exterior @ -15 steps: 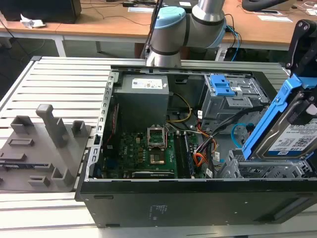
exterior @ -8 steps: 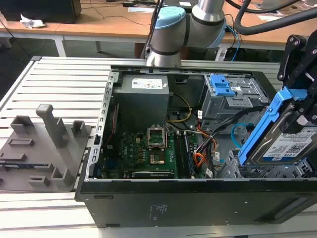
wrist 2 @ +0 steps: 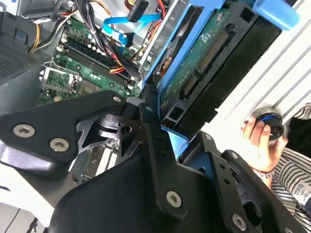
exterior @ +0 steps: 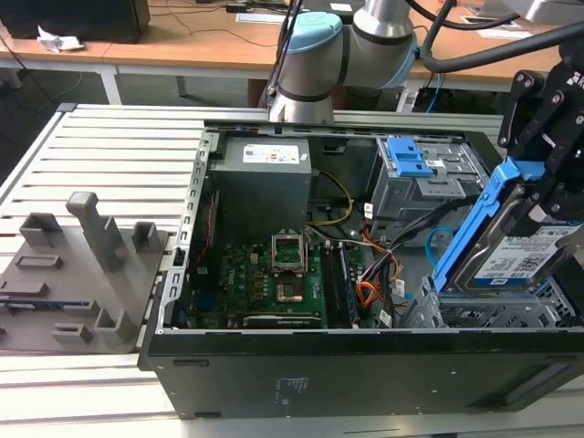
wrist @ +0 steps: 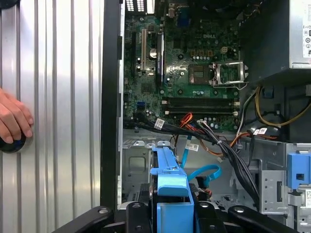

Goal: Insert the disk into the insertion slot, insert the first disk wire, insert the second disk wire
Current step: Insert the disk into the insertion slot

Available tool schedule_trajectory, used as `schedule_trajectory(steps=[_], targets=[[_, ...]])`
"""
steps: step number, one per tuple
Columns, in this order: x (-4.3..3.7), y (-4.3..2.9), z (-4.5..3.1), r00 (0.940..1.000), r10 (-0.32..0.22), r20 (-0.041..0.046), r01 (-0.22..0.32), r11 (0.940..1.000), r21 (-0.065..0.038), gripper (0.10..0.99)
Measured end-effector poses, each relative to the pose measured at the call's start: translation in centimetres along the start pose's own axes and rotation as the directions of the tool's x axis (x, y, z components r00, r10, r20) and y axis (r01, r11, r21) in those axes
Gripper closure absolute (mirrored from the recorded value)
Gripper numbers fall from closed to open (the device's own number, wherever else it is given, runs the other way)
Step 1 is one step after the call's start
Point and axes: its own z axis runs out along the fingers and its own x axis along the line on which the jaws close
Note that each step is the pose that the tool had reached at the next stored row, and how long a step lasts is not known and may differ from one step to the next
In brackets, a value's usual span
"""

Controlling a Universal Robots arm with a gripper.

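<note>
At the exterior view's right, the gripper [exterior: 540,193] clamps the disk [exterior: 511,260], long axis steeply tilted, low end at the insertion slot [exterior: 484,315]. Second wrist view: its green board [wrist 2: 201,56] shows. First wrist view: the second disk wire [wrist: 204,171] loops beyond.

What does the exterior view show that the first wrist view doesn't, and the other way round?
Extra in the exterior view: a grey stand with pegs beside the computer, and the arm's blue-capped joint. Extra in the first wrist view: a person's hand resting on a round button on the slatted table. In both: the green motherboard, the light blue second disk wire and the blue-framed disk held by the gripper.
</note>
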Motion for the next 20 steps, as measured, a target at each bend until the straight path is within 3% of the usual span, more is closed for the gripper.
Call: schedule_trajectory(steps=[7,12,20], targets=[[-0.24,-0.16,0.71,1.0,0.0,0.0006,0.0,1.0,0.0,0.722],[-0.25,-0.23,1.96,1.0,0.0,0.0006,0.0,1.0,-0.001,0.722],[-0.25,-0.26,2.85,1.0,0.0,0.0005,0.0,1.0,-0.001,0.722]])
